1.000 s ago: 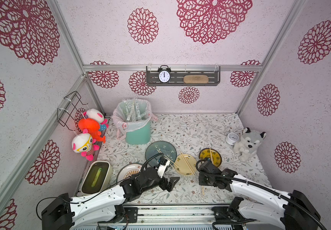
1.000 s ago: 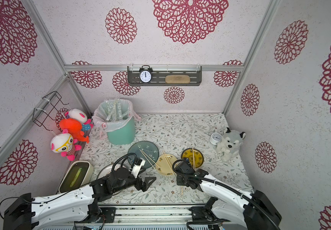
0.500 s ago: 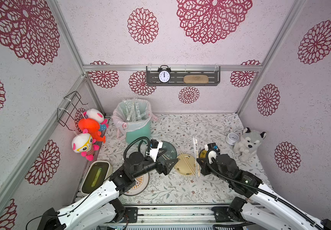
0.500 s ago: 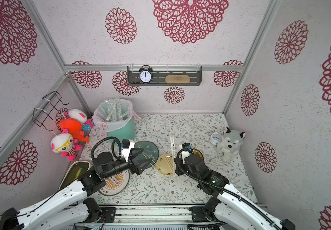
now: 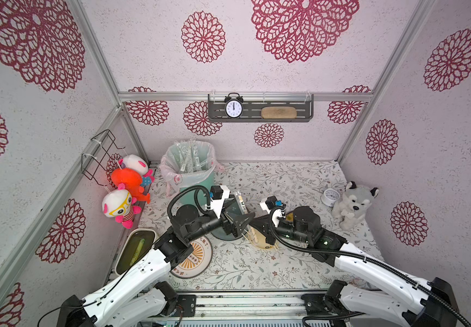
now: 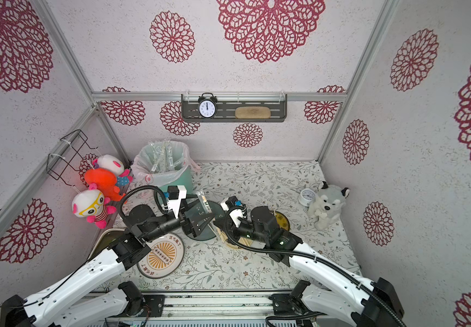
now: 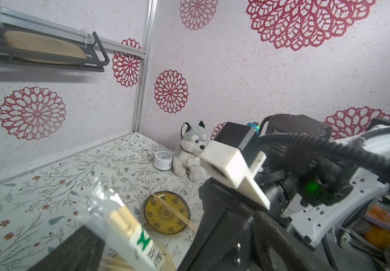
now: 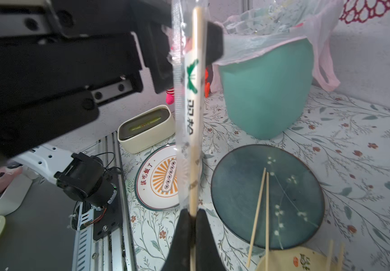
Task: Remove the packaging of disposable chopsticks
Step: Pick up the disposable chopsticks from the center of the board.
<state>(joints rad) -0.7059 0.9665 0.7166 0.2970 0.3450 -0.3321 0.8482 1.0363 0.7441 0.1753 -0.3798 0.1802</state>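
Note:
My right gripper is shut on the lower end of a pair of disposable chopsticks. They are still inside their packaging, a clear crinkly sleeve with a white, green-printed label. The pair stands upright above the plates, and in both top views it shows as a short sleeve. My left gripper is open. Its black fingers stand on either side of the sleeve's upper end without touching it. Bare chopsticks lie on the dark teal plate, the cream plate and the yellow plate.
A teal bin with a pink liner holds several empty sleeves at the back left. An orange sunburst plate and a cream box lie at the front left. A husky plush and a small white clock stand on the right.
Both arms came up from the table's front edge. The right gripper lifted the wrapped pair upright over the plates. The left gripper swung in and now straddles the sleeve's top.

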